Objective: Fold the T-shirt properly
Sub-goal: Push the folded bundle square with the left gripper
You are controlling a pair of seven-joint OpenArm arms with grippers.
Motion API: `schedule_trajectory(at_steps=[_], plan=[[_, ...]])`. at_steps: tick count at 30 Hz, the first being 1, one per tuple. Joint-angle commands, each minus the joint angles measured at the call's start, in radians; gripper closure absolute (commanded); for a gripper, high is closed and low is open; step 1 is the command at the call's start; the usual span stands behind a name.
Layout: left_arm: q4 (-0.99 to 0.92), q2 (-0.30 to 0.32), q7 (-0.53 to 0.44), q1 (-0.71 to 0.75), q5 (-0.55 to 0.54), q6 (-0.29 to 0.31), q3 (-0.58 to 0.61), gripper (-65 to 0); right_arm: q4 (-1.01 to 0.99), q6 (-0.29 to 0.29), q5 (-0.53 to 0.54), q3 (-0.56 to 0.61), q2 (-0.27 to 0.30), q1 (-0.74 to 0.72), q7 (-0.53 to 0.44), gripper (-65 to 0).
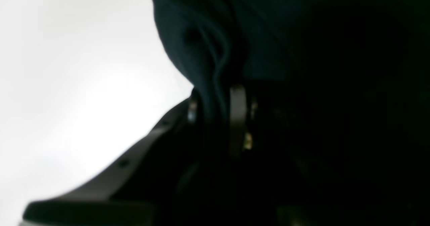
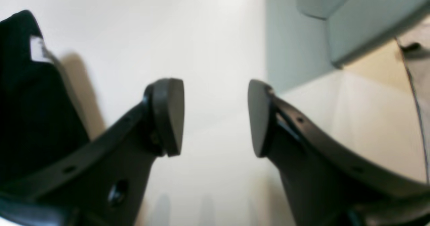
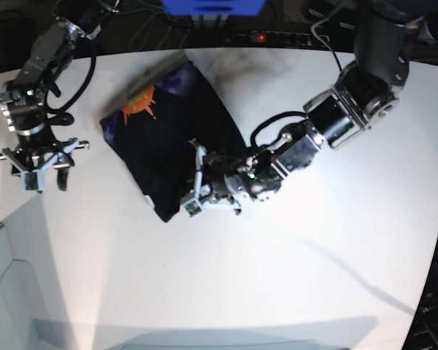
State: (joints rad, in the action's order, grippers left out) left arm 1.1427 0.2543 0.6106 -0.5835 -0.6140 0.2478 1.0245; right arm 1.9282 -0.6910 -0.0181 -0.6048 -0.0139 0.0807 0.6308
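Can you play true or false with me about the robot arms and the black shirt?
1. The T-shirt lies on the white table. True.
2. The left gripper has its jaws shut on black cloth. True.
3. The right gripper is holding the shirt. False: its jaws stand open with nothing between them, and it hangs beside the shirt.
4. The shirt is spread out flat with both sleeves showing. False: it is bunched into a folded bundle.
5. An orange print shows on the shirt. True.

Base overhead; wrists apart, only the left holding T-shirt.
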Motion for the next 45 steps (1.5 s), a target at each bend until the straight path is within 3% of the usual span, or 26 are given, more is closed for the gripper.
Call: schedule_trajectory(at_steps=[1,7,10,13,16,21,23,29,32,35,45], plan=[[-0.011,-0.016,-0.01,-0.026,0.012,-0.006,0.018,0.0,0.017,-0.007,0.019,-0.016,0.005,-0.002,-0.025,-30.6],[-0.077,-0.063,-0.103,-0.057,0.012,-0.006,0.109,-0.1,0.017,-0.007,0.019,-0.034,0.004,0.046,-0.025,-30.6],[-0.082,-0.082,-0.13,-0.071,0.012,0.002,0.139,-0.7,0.018,-0.007,0.019,-0.045,-0.025,0.061,-0.025,-30.6],[-0.085,-0.103,-0.134,-0.091,0.021,0.094,0.182,-3.9,0.018,-0.007,0.019,-0.059,-0.048,0.061,-0.025,-30.6],[-0.083,-0.126,-0.128,-0.095,0.118,0.163,0.195,-4.8,0.023,-0.007,0.017,-0.059,-0.064,0.064,-0.025,-30.6],[-0.085,-0.166,-0.125,-0.085,0.339,0.172,0.192,-5.0,0.026,-0.007,0.017,-0.057,-0.064,0.089,-0.025,-30.6],[-0.085,-0.175,-0.117,-0.079,0.395,0.172,0.188,-8.6,0.026,-0.007,0.017,-0.059,-0.064,0.101,-0.025,-30.6],[-0.077,-0.195,-0.044,-0.082,0.443,0.175,0.187,-32.0,0.027,-0.007,0.017,-0.059,-0.064,0.116,-0.025,-30.6],[-0.076,-0.195,-0.044,-0.083,0.44,0.175,0.185,-34.0,0.027,-0.007,0.017,-0.059,-0.064,0.116,-0.025,-30.6],[-0.053,-0.191,-0.044,-0.08,0.443,0.173,0.113,-34.1,0.027,-0.007,0.017,-0.059,-0.064,0.116,-0.025,-30.6],[0.181,-0.177,-0.037,0.007,0.444,0.175,-0.31,-34.1,0.034,-0.007,0.019,-0.071,-0.085,0.126,-0.025,-30.5]])
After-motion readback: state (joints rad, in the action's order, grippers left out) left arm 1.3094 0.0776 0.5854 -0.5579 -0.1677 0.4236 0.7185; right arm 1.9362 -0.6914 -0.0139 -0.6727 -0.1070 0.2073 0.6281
